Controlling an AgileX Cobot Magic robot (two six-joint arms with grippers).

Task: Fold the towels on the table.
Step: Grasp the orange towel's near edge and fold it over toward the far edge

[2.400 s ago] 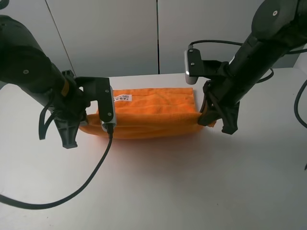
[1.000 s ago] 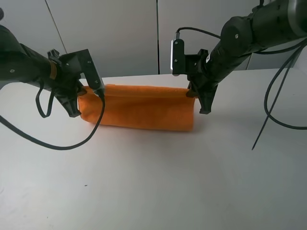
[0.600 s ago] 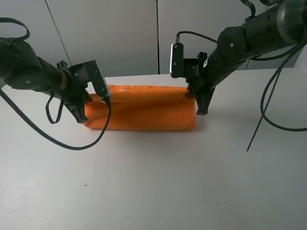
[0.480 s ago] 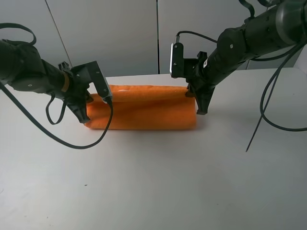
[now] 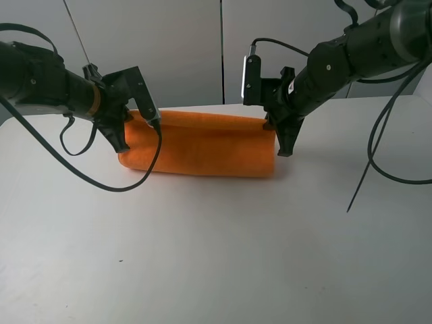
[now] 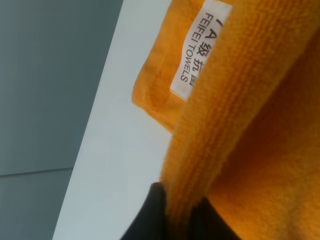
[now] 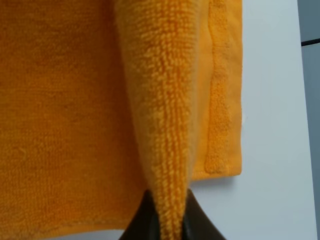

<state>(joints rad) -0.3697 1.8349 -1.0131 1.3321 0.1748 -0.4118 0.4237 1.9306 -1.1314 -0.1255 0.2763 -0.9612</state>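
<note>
Our left gripper (image 6: 176,217) is clamped on the towel's (image 5: 202,145) left end, our right gripper (image 7: 165,215) on its right end. The towel sits on the table's (image 5: 216,256) far side, its long axis running left to right between them.

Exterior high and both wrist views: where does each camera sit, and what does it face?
Exterior high: mounted high, facing down at table; left arm and right arm show.
Left wrist: on left arm, facing left gripper pinching towel.
Right wrist: on right arm, facing right gripper pinching towel.
Shared: all show the towel.
</note>
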